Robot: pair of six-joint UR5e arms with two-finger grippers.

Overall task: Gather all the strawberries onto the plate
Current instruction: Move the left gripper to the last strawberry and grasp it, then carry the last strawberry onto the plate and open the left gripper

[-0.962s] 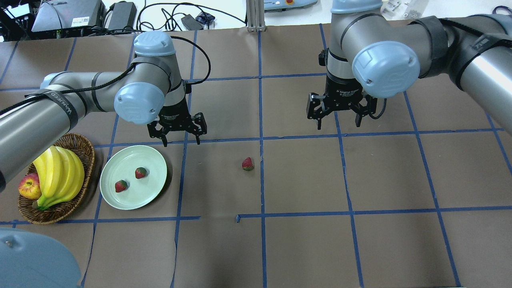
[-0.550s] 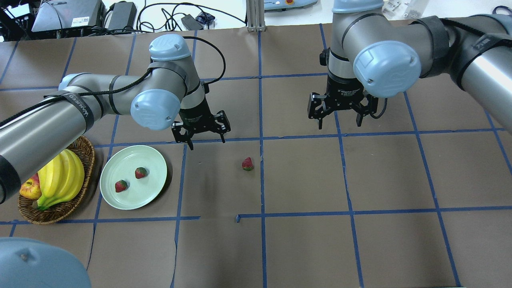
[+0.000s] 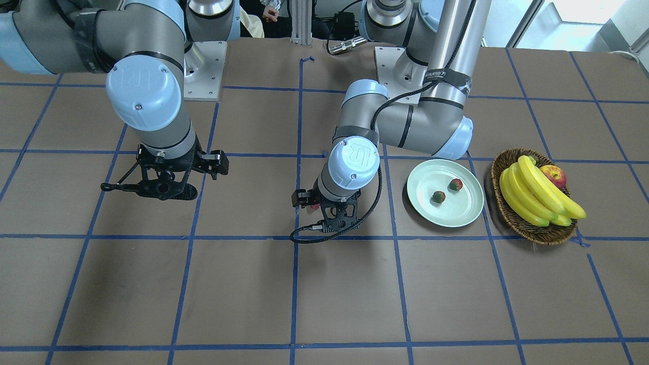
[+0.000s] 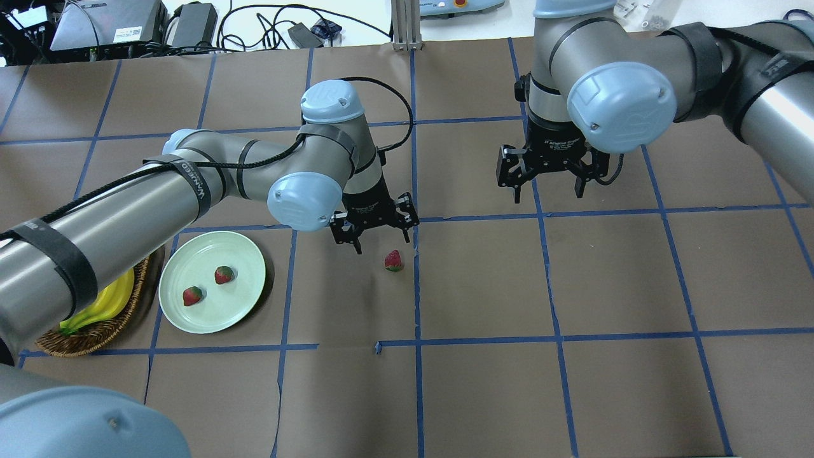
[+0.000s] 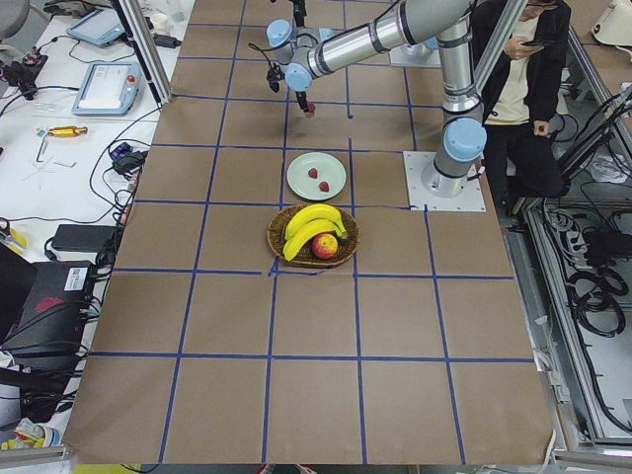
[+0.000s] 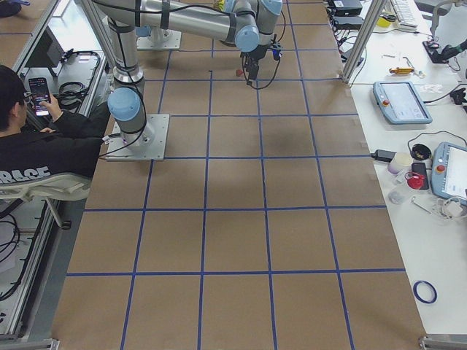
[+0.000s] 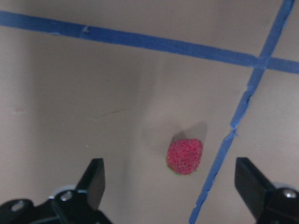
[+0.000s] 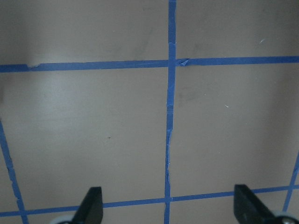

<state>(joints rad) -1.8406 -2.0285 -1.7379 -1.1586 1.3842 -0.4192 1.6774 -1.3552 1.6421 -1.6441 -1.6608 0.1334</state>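
Left gripper (image 4: 381,244), jaws spread and empty, hovers nearly over the small red strawberry (image 4: 393,261), well apart from the round mint-green plate (image 4: 238,306).

**Inspector:** State the surface under your left pincer (image 4: 381,243).

**Me:** Brown paper (image 4: 483,394), creased in places, gridded with blue tape (image 4: 416,159). One tape line runs just beside my left pincer; another passes below my right pincer (image 4: 547,194). Lighting even, shadows soft.

**Inspector:** And beyond the pincers?

**Me:** Past the table edge ahead of both: a white bench (image 4: 362,22) with black cables (image 4: 254,13), a power brick (image 4: 194,22) and an aluminium post (image 4: 407,22). Well apart, ahead of my pincers, the same white bench (image 6: 438,240) carries screen pendants (image 6: 398,102). Far behind the pincers sits a person (image 6: 36,146) in black, looking at a phone (image 6: 38,91).
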